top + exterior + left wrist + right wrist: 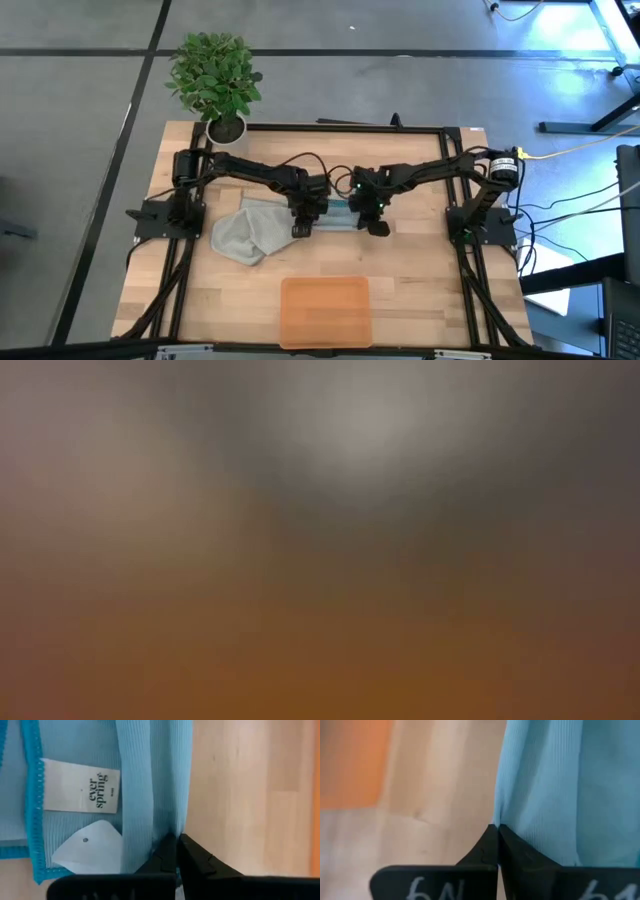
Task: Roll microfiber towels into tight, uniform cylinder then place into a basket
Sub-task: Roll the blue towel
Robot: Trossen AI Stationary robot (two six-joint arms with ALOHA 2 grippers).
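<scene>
Jaws together on blue towel [338, 212]

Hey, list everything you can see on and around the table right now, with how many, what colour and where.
blue towel: one, pale blue with a brighter blue hem and a white label, held at the table's middle between the two grippers.
grey towel: one, light grey, crumpled, left of the blue towel.
basket: one, orange, at the table's near edge, nothing in it.
potted plant: one, green leaves in a white pot, far left corner.
table: one, light wood with a black frame.
left gripper: one, dark, shut on the blue towel's edge.
right gripper: one, dark, shut on the blue towel's edge at its other end.
</scene>
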